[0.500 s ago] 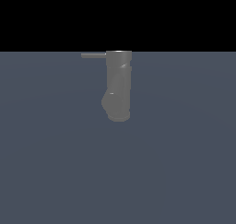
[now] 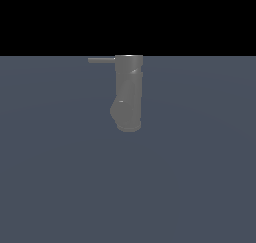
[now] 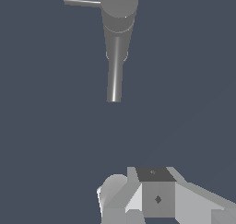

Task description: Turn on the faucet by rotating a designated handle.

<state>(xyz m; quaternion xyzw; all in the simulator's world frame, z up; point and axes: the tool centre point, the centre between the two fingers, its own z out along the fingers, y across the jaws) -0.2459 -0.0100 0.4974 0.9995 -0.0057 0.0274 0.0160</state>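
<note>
The faucet (image 2: 128,93) is a thick dull grey column with a rimmed top and a bulged, angled lower end, standing on the flat grey-blue surface. The handle (image 2: 101,60) is a thin grey rod sticking out from the column's top toward the exterior view's left. The wrist view shows the faucet (image 3: 118,15) from above, with the handle (image 3: 82,2) at its rimmed top and a narrow spout (image 3: 115,78) running out from it. My gripper shows only in the wrist view, and no fingers can be made out.
Pale grey and white blocky robot parts (image 3: 156,197) show in the wrist view, well apart from the faucet. The flat grey-blue surface (image 2: 60,177) spreads all around the faucet, and black background lies beyond it.
</note>
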